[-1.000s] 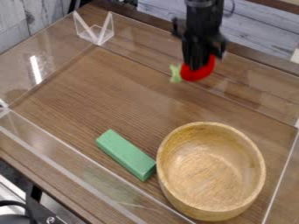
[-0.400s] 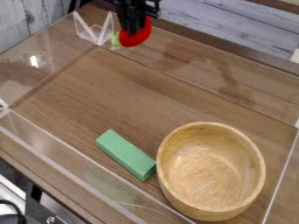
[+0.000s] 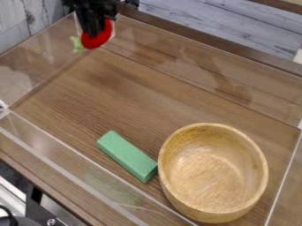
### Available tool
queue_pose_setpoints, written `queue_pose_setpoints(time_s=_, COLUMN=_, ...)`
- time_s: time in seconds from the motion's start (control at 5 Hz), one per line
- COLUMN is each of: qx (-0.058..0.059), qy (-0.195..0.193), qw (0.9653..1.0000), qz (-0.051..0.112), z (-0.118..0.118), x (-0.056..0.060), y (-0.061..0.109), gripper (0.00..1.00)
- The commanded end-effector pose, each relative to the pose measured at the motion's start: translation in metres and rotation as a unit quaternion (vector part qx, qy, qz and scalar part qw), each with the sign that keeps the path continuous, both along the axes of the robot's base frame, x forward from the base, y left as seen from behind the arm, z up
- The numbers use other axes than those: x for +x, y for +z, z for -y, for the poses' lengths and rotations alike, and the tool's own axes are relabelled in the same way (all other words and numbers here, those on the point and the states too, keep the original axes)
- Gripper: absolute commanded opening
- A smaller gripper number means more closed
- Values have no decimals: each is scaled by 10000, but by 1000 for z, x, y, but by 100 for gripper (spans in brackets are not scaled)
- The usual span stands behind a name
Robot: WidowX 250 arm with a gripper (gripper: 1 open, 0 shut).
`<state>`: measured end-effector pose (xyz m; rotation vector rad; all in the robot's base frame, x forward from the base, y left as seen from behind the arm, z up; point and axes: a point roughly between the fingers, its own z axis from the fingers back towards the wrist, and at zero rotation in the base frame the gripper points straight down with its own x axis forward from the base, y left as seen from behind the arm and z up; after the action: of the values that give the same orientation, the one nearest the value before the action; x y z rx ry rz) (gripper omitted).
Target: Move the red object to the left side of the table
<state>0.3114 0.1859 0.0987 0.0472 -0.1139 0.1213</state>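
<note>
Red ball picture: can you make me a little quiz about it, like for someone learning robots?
1. True or false: the end effector is shut on the red object.
2. What lies just left of the wooden bowl in the picture? A) green block B) blue cup C) yellow spoon
3. In which corner of the picture is the red object?

Key:
1. True.
2. A, the green block.
3. The upper-left corner, above the table.
</note>
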Motion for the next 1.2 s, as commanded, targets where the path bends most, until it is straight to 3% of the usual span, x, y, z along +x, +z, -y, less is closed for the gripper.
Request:
queue_pose_setpoints(time_s=0.0, qx=320, qy=-98, qw=9991, qz=247, z=-22, x=3, y=5, gripper=0)
queue_pose_setpoints(time_s=0.4, qx=394, qy=15, qw=9991, qz=126, z=-30, x=4, y=-27, gripper=0)
queue_pose_setpoints(time_s=0.6, qx=369, qy=89, qw=9993, qz=73, z=-28, x=4, y=-41, gripper=0)
queue_pose_setpoints(time_s=1.0, qx=190, qy=233, qw=9995, qz=-1, z=-26, x=3, y=-56, gripper=0)
